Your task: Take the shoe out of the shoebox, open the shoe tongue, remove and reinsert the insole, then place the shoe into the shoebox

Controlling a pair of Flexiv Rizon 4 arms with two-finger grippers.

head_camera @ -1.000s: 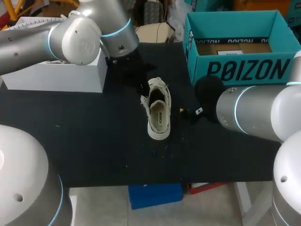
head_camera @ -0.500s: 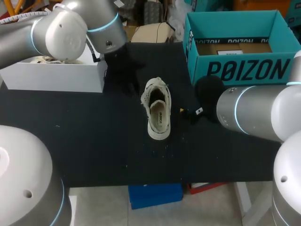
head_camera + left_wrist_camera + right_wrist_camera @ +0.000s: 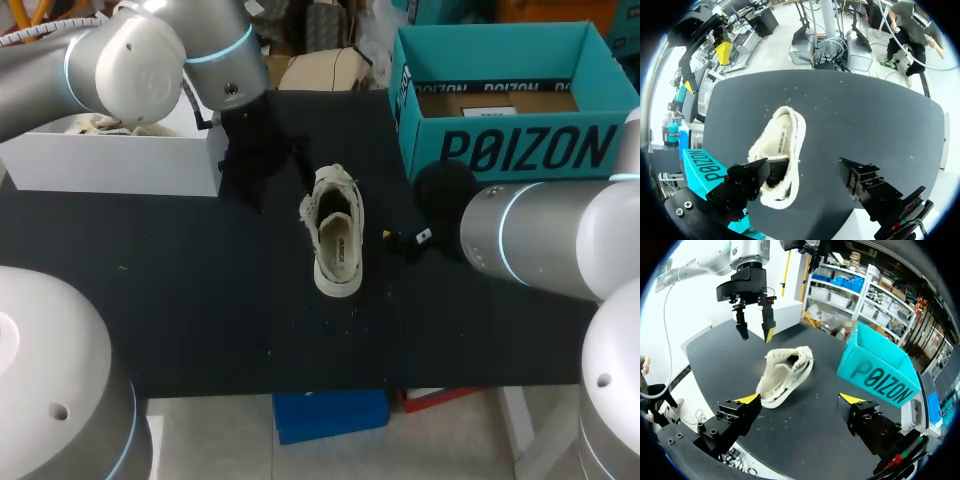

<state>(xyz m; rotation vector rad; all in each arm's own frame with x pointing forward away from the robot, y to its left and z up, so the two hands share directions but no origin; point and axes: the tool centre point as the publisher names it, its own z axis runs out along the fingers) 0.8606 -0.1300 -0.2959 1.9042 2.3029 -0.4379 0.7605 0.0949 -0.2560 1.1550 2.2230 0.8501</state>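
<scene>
**Shoe out on the tabletop, both pincers empty**

The cream low-top shoe (image 3: 337, 232) stands on its sole around the middle of the black tabletop (image 3: 200, 300), its open mouth at the near end and its closed end pointing away. It is well apart from the open teal shoebox (image 3: 510, 100) at the far right. A white box (image 3: 120, 155) sits at the far left.

The left pincer (image 3: 804, 172) hangs above the tabletop to the far left of the shoe, its fingers spread wide and holding nothing. The right pincer (image 3: 800, 400) is low, to the right of the shoe, equally wide and empty. Neither touches the shoe.

The shoe looks light, and its fabric upper looks soft and fuzzy at the edges, so it would likely fold under a pinch. The rubber sole and its sidewall should be the stiffer part, good for steadying. The collar rim at the mouth looks the best place to take hold. The insole is probably thin and floppy, and best pinched at one exposed edge.
</scene>
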